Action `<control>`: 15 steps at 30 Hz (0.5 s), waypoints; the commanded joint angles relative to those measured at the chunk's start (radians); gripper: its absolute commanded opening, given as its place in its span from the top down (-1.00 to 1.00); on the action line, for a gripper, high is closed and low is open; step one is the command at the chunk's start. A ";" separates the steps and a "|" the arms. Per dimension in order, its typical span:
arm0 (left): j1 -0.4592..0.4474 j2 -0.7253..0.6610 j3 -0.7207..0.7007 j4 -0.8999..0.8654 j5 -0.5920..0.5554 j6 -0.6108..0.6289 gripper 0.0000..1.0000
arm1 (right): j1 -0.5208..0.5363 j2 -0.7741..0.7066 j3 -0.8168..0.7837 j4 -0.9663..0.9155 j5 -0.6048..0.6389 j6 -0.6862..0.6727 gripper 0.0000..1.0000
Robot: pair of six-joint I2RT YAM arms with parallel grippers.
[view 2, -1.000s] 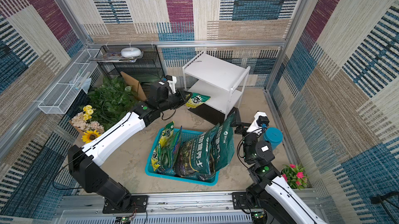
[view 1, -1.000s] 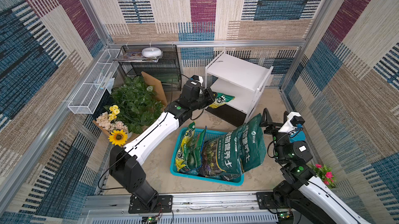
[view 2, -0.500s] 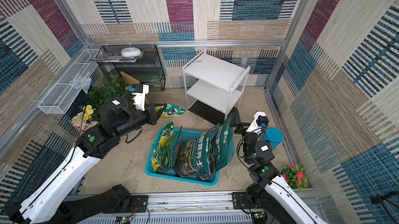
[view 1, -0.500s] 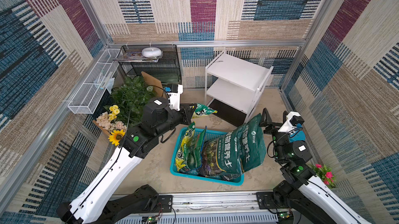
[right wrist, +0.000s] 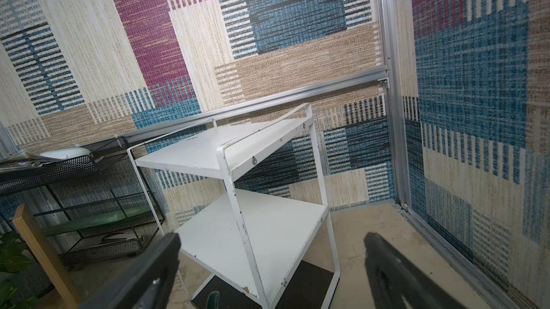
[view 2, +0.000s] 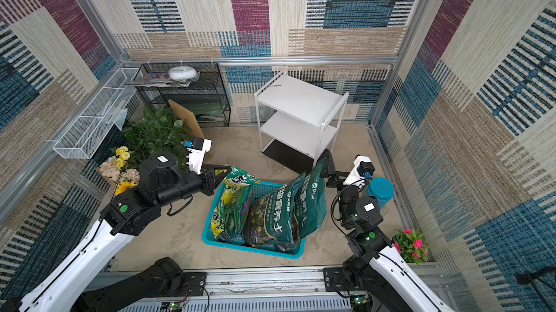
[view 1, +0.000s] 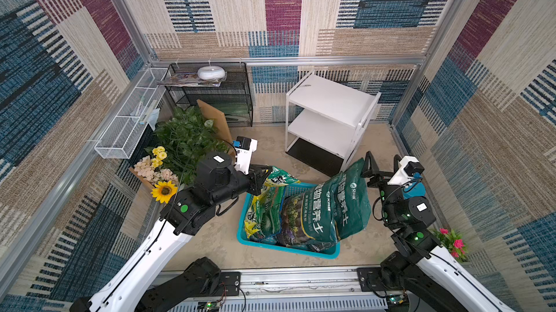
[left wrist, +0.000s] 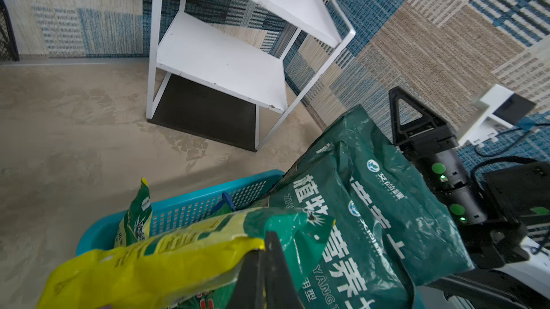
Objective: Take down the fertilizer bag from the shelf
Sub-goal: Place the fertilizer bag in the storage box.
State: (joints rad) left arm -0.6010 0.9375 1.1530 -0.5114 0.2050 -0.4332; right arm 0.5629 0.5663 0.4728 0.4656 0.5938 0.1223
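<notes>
Seen in both top views, the left gripper (view 1: 264,175) is clenched on one end of a small green and yellow fertilizer bag (view 1: 278,178), holding it above the far left corner of a blue basket (view 1: 288,249) full of larger bags (view 1: 331,205), well apart from the white shelf (view 1: 331,100). The left wrist view alone shows the bag's yellow face (left wrist: 166,260) pinched between dark fingers (left wrist: 272,265). The right wrist view shows the shelf (right wrist: 238,233) beyond the right gripper (right wrist: 270,239), whose jaws are spread wide with nothing between them.
</notes>
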 commanded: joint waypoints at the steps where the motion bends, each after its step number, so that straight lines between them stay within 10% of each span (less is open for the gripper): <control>1: 0.000 -0.005 -0.046 0.123 -0.044 -0.080 1.00 | 0.001 -0.002 -0.003 0.015 -0.007 0.009 -0.98; 15: -0.020 -0.097 -0.260 0.276 -0.248 -0.498 1.00 | 0.002 0.000 -0.006 0.016 -0.012 0.012 -0.99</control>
State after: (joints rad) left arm -0.6109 0.8700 0.9218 -0.3710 0.0631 -0.7826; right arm 0.5629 0.5644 0.4690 0.4622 0.5896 0.1291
